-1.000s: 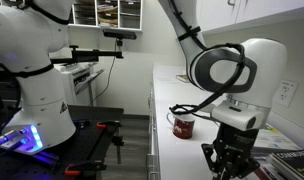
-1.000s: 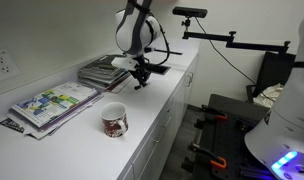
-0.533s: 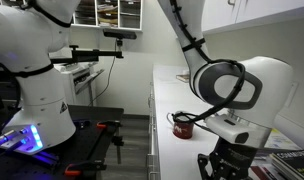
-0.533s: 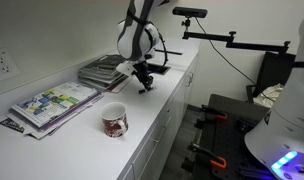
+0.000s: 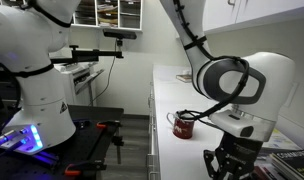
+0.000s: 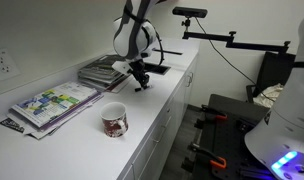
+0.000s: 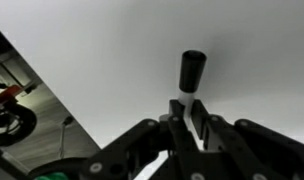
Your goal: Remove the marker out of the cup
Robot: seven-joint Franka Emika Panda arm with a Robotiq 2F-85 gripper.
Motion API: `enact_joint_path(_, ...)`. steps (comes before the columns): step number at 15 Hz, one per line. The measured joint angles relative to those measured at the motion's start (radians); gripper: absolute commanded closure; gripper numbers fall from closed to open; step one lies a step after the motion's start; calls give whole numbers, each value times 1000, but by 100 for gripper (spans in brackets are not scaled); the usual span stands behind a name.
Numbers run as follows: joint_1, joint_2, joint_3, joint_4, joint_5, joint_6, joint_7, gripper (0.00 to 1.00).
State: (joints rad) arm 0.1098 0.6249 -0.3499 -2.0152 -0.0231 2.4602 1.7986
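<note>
Moved: arm shifted a little since half a second ago, pincer [image 6: 140, 80] stays low over the tabletop [image 6: 77, 140] | pincer: clenched on the marker [image 7: 192, 70], as far as the wrist view lets me see | marker: outside the cup, dark end past the fingertips | cup [image 6: 114, 120]: upright on tabletop, well apart from pincer

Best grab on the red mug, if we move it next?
Pinch the mug wall at the rim, coming from straight above and straddling it: it stands upright on the counter, mouth open and empty. The handle faces the counter edge above the drawers.
</note>
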Motion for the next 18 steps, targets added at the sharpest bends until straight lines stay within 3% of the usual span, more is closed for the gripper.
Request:
enact_joint_path(1,4,0,0,4,-1,0,0,95)
enact_joint_path(2,7,0,1,8,-1,0,0,57)
enact_joint_path(3,10,0,1,11,-2,0,0,56)
enact_joint_path(11,58,-30,-26,12,-120,0,92,0)
enact_joint_path(14,89,-100,-35,-11,-197,0,121,0)
enact_joint_path(18,95,-237,4,-90,-252,0,113,0)
